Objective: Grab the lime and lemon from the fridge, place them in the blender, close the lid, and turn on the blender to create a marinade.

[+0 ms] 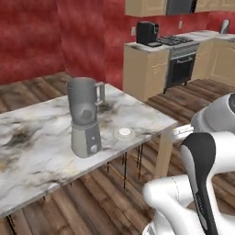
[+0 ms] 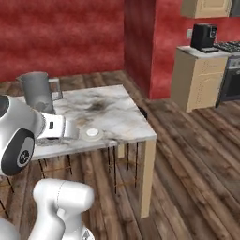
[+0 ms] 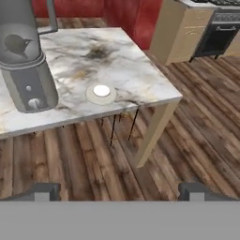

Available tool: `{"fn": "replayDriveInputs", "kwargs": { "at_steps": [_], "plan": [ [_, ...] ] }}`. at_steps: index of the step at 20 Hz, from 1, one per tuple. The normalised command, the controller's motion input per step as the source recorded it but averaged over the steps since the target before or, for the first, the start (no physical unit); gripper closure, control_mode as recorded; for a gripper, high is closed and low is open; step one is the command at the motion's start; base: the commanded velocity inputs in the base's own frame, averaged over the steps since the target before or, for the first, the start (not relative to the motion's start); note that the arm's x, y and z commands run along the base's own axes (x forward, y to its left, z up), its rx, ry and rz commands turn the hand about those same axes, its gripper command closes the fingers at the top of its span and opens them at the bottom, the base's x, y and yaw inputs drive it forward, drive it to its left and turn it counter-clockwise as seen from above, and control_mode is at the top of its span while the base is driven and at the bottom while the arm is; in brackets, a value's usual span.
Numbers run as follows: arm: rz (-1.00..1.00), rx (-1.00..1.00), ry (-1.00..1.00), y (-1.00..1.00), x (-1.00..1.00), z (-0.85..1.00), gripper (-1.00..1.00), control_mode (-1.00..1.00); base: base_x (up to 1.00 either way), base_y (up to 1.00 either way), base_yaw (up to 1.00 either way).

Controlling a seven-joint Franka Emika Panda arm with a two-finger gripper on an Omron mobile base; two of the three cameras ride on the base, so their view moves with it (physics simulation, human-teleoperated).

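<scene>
Right now the blender [image 1: 85,118] stands on the marble table [image 1: 36,137], close to the table's near edge, with its knob facing the robot. In the hand view it is up and to the left of the claw [image 3: 120,191], far ahead of it and not touching. Its jar has no cover on top. The lid [image 3: 101,93], a flat white disc, lies on the table just beside the blender, on the side toward the table's corner. It too sits near the near edge, ahead of the claw and a little left of its middle. The claw's two dark tips stand wide apart, so the claw is open and holds nothing. It hangs out over the wood floor [image 3: 187,117], short of the table edge, with bare floor under it and ahead to its right. The table's corner and its pale leg [image 3: 152,133] are ahead of the claw, nearly straight on. Thin dark rods [image 3: 123,126] hang under the tabletop. Farther off to the right, past open floor, stand tan cabinets [image 2: 197,79], a black oven [image 1: 180,69] and a black coffee machine [image 2: 205,36]. Red walls [image 1: 36,36] stand behind the table.
</scene>
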Motion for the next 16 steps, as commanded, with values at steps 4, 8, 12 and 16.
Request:
{"fn": "replayDriveInputs", "kwargs": {
  "at_steps": [4,8,12,16],
  "plan": [
    [0.0,0.0,0.0,0.0,0.0,0.0,-1.0,1.0,0.0,-0.2,-0.93],
    [0.0,0.0,0.0,0.0,0.0,0.0,-1.0,1.0,0.0,-0.21,-0.99],
    [0.0,0.0,0.0,0.0,0.0,0.0,-1.0,1.0,0.0,-0.13,-1.0],
    [0.0,0.0,0.0,0.0,0.0,0.0,-1.0,1.0,0.0,-0.13,-1.0]
  ]
}}
